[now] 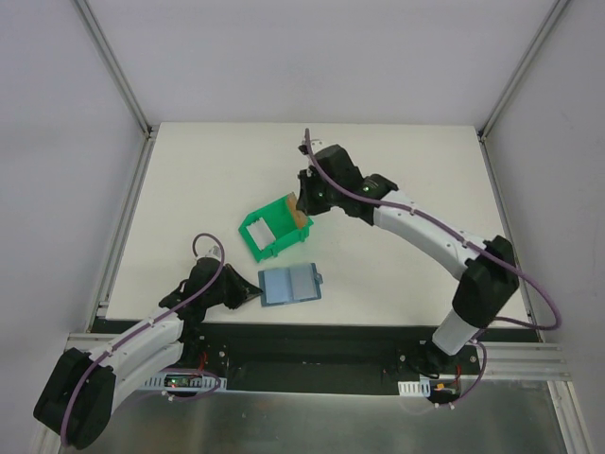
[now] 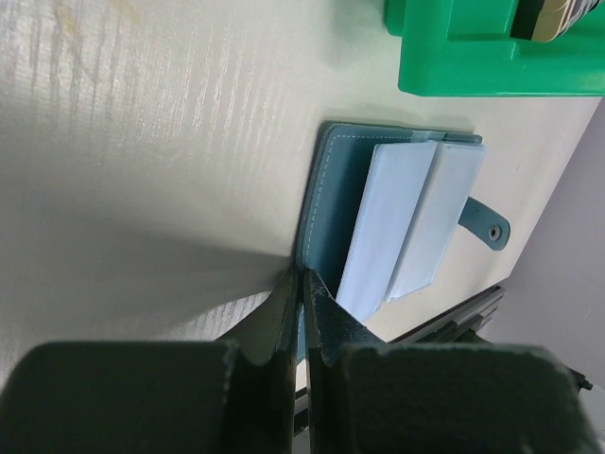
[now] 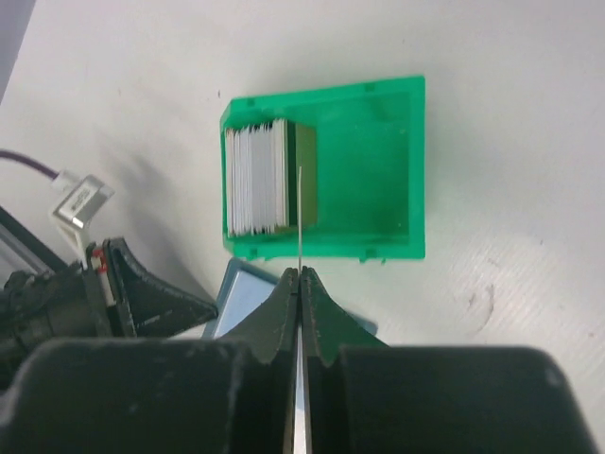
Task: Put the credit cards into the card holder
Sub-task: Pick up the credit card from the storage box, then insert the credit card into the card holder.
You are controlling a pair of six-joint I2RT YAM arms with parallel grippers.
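The teal card holder (image 1: pixel 291 284) lies open on the table, its pale blue pockets (image 2: pixel 406 222) facing up. My left gripper (image 1: pixel 250 295) is shut on the holder's left edge (image 2: pixel 302 276). A stack of credit cards (image 3: pixel 257 180) stands on edge in the green bin (image 1: pixel 274 227); most are white and the end one is dark. My right gripper (image 1: pixel 304 206) is above the bin's right end. It is shut (image 3: pixel 299 272) on one thin card (image 3: pixel 299 213), seen edge-on over the bin. A tan bit of that card (image 1: pixel 301 219) shows in the top view.
The green bin (image 3: pixel 378 170) sits just behind the holder, and its right half has no cards in it. In the left wrist view the bin (image 2: pixel 492 66) is at the top right. The holder's snap tab (image 2: pixel 487 227) points to my right.
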